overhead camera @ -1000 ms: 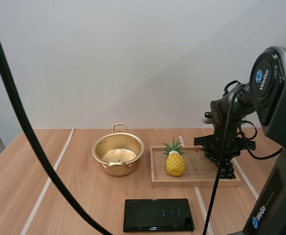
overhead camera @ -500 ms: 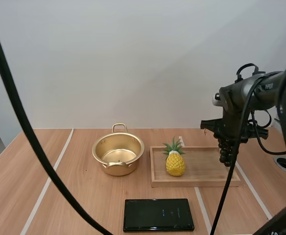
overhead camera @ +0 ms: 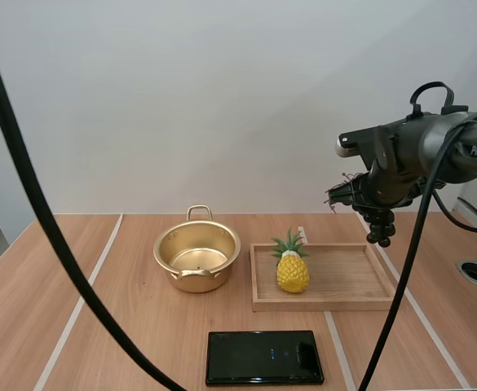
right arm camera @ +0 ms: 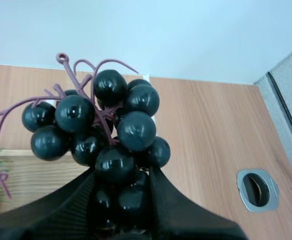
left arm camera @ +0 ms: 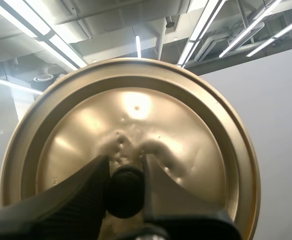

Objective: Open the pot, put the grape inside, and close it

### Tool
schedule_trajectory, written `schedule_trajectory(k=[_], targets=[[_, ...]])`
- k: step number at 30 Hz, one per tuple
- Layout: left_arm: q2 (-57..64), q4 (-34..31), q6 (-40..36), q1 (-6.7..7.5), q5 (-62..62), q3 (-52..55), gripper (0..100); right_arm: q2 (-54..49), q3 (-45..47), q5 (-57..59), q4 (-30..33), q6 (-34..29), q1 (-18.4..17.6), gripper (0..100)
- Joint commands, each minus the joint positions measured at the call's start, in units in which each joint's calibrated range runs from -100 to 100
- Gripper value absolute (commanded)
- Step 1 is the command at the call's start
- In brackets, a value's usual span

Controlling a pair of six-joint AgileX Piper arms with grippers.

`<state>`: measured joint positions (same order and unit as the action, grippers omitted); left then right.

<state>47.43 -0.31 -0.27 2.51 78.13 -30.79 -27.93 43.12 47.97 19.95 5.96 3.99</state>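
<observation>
Gripping grape bunch [right arm camera: 101,131], right end effector [right arm camera: 120,184] hangs over tray [overhead camera: 328,306]; left end effector [left arm camera: 126,171] clamps lid knob [left arm camera: 126,194].

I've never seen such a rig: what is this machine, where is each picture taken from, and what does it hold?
A robot with two arms, each ending in two black jaws. One picture looks down over the table from behind: an open gold pot, a wooden tray with a pineapple, a black tablet. The other two come from cameras on the wrists. The right jaws grip a bunch of dark grapes in the air; the left jaws pinch the black knob of the pot's lid.
</observation>
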Motion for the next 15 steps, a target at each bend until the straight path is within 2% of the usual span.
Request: schedule_trajectory(k=[1,6,9,12,15], targets=[[0.28,-0.3,-0.4,0.06,-1.0,-0.16,0,-2.43,0.04,-2.0,-2.8,0.21,-0.95,0],[0.28,-0.3,-0.4,0.06,-0.66,-0.16,0,-5.8,0.04,-8.46,-3.26,-11.92,-1.03,0],[0.28,-0.3,-0.4,0.06,-0.66,-0.16,0,-7.05,0.04,-15.77,-3.15,-11.39,-1.11,0],[0.28,-0.39,-0.31,0.06,-0.26,-0.16,0,-8.38,0.04,-20.91,-3.27,-6.22,-1.11,0],[0.28,-0.39,0.09,0.06,0.24,-0.16,0,-9.64,0.04,-21.41,-3.97,-0.36,-1.35,0]])
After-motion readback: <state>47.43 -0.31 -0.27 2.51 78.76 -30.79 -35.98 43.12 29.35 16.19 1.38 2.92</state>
